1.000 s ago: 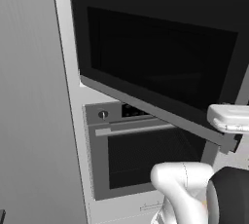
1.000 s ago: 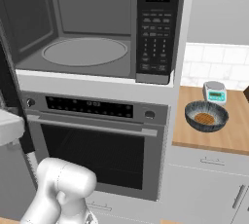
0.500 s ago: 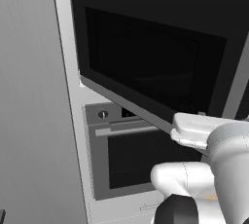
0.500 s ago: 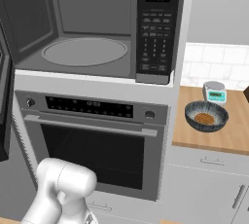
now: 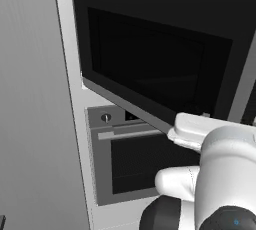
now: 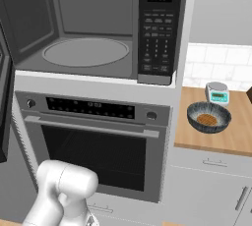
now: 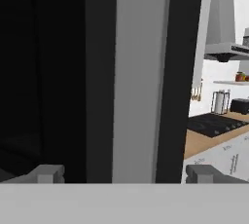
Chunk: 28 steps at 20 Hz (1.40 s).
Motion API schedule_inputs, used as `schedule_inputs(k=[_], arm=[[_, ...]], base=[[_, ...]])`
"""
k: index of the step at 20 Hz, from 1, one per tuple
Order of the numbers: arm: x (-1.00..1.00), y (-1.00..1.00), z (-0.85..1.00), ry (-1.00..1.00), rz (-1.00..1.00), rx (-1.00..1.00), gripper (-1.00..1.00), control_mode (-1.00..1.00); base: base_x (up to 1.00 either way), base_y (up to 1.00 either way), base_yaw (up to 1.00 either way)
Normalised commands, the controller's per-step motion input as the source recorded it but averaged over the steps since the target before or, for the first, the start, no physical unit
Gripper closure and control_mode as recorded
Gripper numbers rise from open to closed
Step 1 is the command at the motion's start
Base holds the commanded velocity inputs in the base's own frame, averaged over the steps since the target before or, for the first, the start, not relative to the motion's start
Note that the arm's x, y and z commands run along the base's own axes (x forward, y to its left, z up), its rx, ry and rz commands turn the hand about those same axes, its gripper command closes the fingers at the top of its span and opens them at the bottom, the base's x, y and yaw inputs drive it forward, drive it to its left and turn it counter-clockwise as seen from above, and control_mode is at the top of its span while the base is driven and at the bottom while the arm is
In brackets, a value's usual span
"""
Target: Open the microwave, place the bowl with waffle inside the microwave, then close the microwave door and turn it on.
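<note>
Black microwave door (image 5: 160,69) hangs swung open, its grey bar handle (image 7: 138,77) between the spread, empty gripper (image 7: 124,173) fingertips.

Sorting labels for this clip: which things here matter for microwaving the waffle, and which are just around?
For the job:
- microwave, cavity open
- microwave door, swung wide
- bowl with waffle on the wooden counter

Just around:
- oven below the microwave
- small scale behind the bowl
</note>
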Motion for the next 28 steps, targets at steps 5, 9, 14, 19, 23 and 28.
schedule_inputs(k=[5,9,14,19,23,28], arm=[[-0.62,0.00,0.13,0.05,0.00,-0.03,-1.00,-1.00],[-0.61,-0.01,0.08,0.00,0.06,0.00,-1.00,-1.00],[0.53,-0.53,0.00,0.15,0.35,0.22,-1.00,-1.00],[0.58,-0.42,-0.10,0.36,0.47,0.35,-1.00,-1.00],[0.27,-0.29,-0.20,0.23,0.60,0.35,-1.00,-1.00],[-0.55,-0.34,-0.25,-0.09,0.72,0.33,-1.00,-1.00]], base=[[0.00,0.00,0.00],[0.00,0.00,0.00],[0.00,0.00,0.00],[0.00,0.00,0.00],[0.00,0.00,0.00],[0.00,0.00,0.00]])
